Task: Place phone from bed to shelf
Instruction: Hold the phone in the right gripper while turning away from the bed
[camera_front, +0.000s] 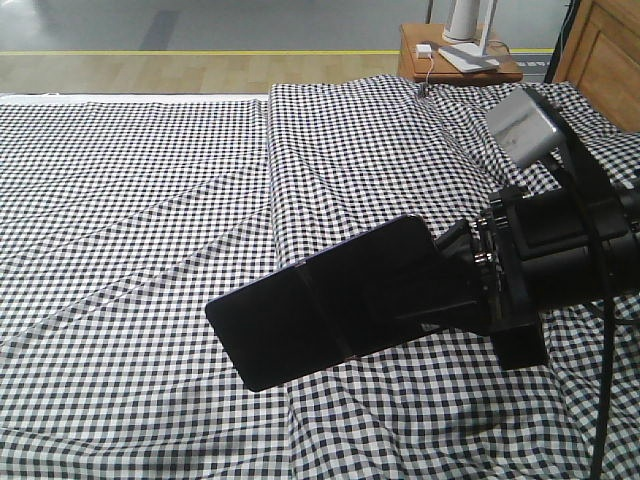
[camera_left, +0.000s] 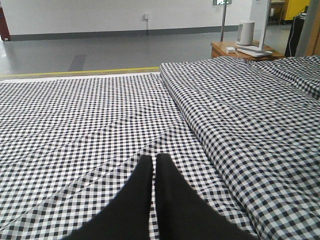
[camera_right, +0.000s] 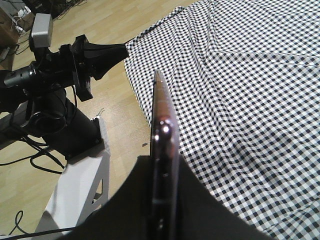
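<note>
**Phone gripped above the bed**
The right jaws are closed tight on one end of the black phone (camera_front: 320, 300), which juts out from them, tilted and lifted clear of the checked bed (camera_front: 130, 200). The left jaws are pressed together with nothing between them. They hover high at the bed's edge, well apart from the phone.

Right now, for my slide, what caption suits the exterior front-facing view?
Right claw holds the phone lifted above the checked bed, a small side table behind.
</note>
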